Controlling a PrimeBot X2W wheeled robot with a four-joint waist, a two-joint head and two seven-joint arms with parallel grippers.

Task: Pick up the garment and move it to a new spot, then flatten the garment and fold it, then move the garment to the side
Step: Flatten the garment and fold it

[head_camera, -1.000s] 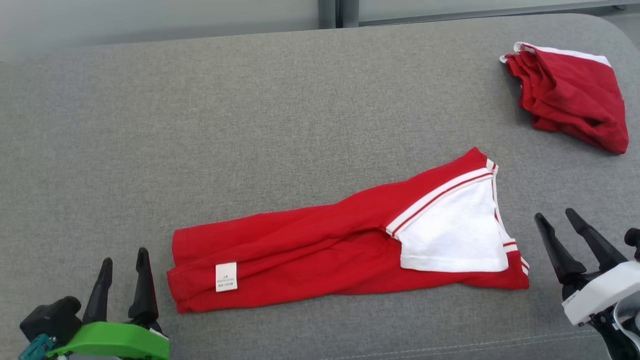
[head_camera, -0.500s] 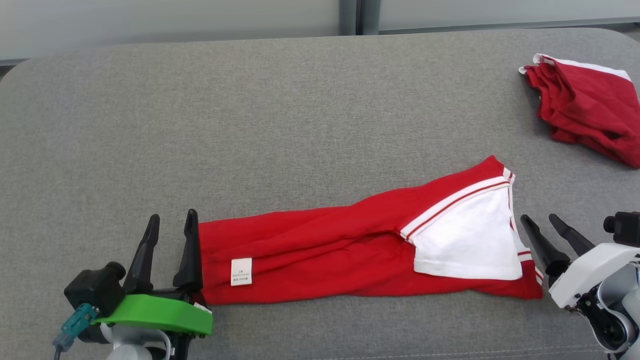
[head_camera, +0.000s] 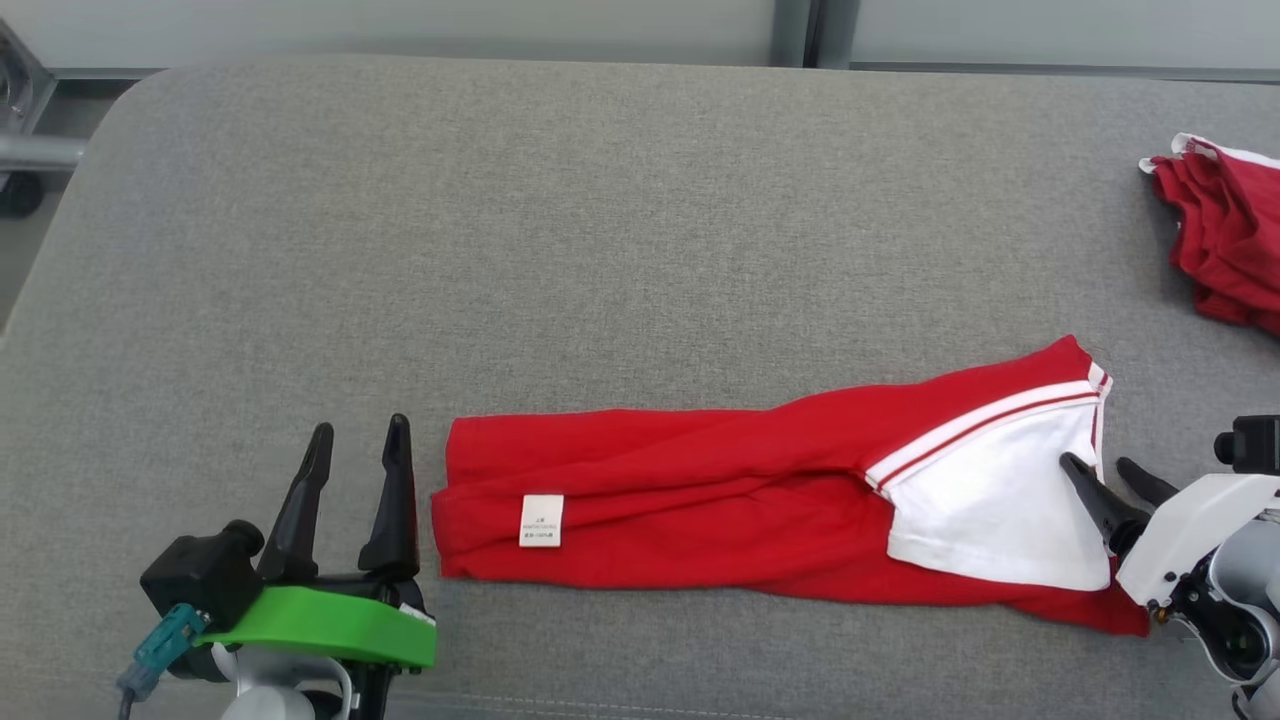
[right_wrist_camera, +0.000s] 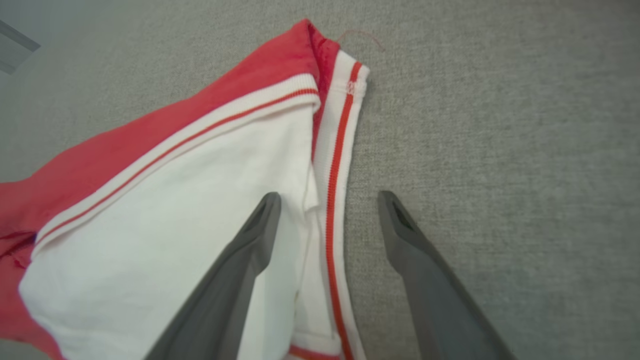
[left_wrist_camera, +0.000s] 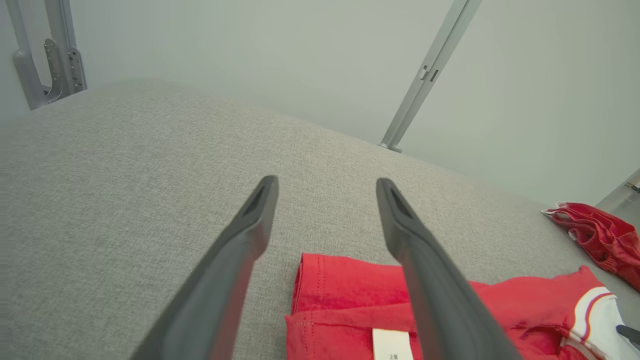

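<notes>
The grey bench (head_camera: 600, 220) lies bare across its far and left stretches, with wide room for a claw to pass. The long red garment (head_camera: 700, 500) blocks the near strip. A thin gap of bare bench separates its hem from the left claw (head_camera: 360, 425). The right claw (head_camera: 1097, 460), spread wide, straddles the striped edge at the garment's other end. A crumpled red pile (head_camera: 1225, 240) sits at the far right, well apart from the garment.
</notes>
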